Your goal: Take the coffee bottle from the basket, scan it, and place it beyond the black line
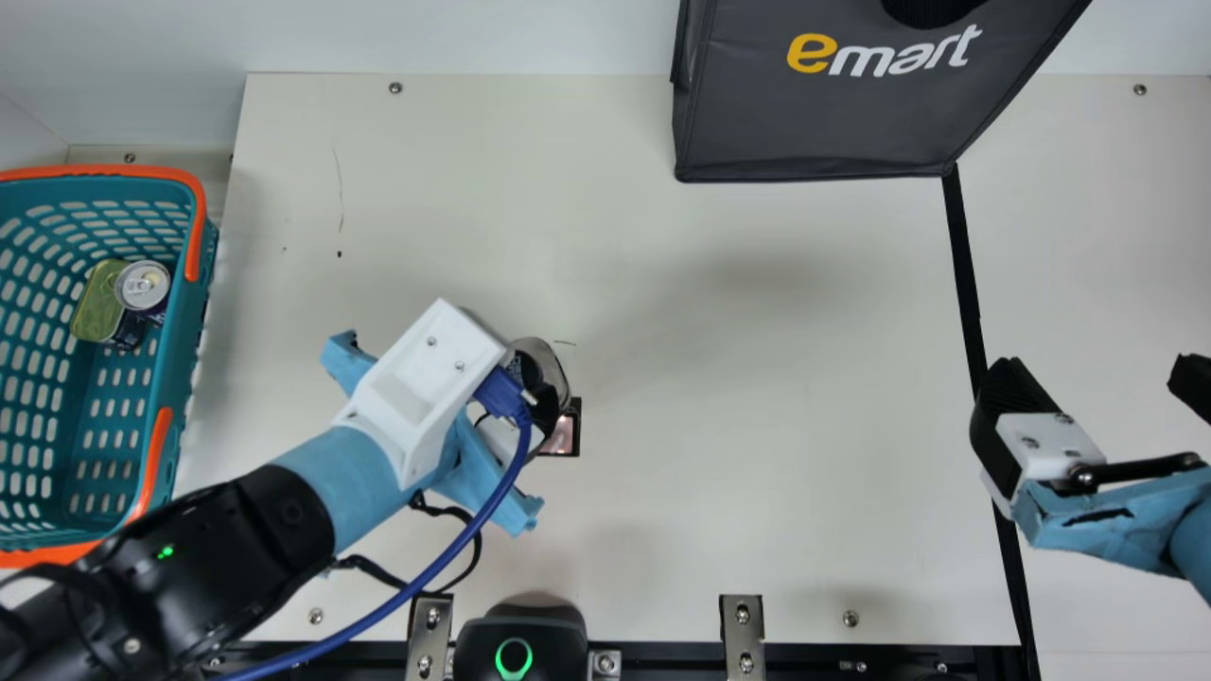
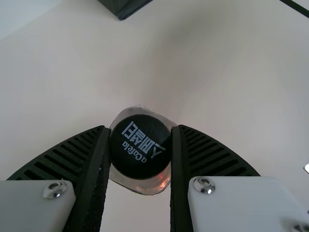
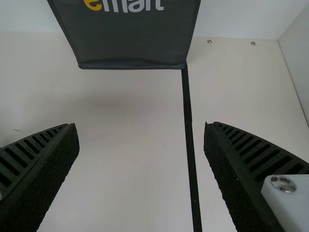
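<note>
Left claw (image 1: 538, 390) clasps coffee bottle (image 2: 140, 147): black cap, white lettering.

A pale wall (image 1: 454, 38) runs behind the cream table (image 1: 662, 284), meeting a side wall (image 1: 24, 123) in a corner at the main view's left. The right wrist view shows another side wall (image 3: 298, 53). A thin scratch (image 1: 339, 189) marks the tabletop, and soft light leaves blurry grey shadows. 2 metal brackets (image 1: 742, 636) sit at the near edge, over a dark rail (image 1: 851, 654).
</note>
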Available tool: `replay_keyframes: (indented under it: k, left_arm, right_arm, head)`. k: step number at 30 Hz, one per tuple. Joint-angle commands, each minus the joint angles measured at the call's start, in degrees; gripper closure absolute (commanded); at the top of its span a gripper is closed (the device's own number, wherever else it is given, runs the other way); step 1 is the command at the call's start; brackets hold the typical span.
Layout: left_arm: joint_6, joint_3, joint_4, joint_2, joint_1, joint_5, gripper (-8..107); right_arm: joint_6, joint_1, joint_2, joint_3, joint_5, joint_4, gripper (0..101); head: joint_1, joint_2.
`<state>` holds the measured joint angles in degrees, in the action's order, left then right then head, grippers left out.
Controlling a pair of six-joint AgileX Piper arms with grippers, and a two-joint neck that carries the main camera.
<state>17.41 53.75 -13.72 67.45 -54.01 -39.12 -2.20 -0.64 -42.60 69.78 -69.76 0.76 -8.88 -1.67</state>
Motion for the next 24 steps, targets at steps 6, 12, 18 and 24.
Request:
replay_keyframes:
  k: [6, 12, 18, 24]
  left_arm:
    - [-15.5, 0.6, 9.8, -0.8, 3.2, -0.3, 89]
    - [-24.7, 1.8, 17.1, -1.2, 6.5, -1.9, 89]
    - [-33.1, 4.9, 23.9, -1.0, 10.1, -5.2, 89]
    - [-39.4, 7.8, 28.7, -0.5, 13.4, -8.9, 89]
  right_arm:
    - [0.0, 0.0, 0.0, 0.0, 0.0, 0.0, 10]
    - [0.0, 0.0, 0.0, 0.0, 0.0, 0.0, 10]
    - [0.0, 0.0, 0.0, 0.0, 0.0, 0.0, 10]
    - [0.0, 0.0, 0.0, 0.0, 0.1, 0.0, 10]
  head:
    - [1.0, 0.1]
    - [1.0, 0.1]
    - [1.0, 0.1]
    - [1.0, 0.1]
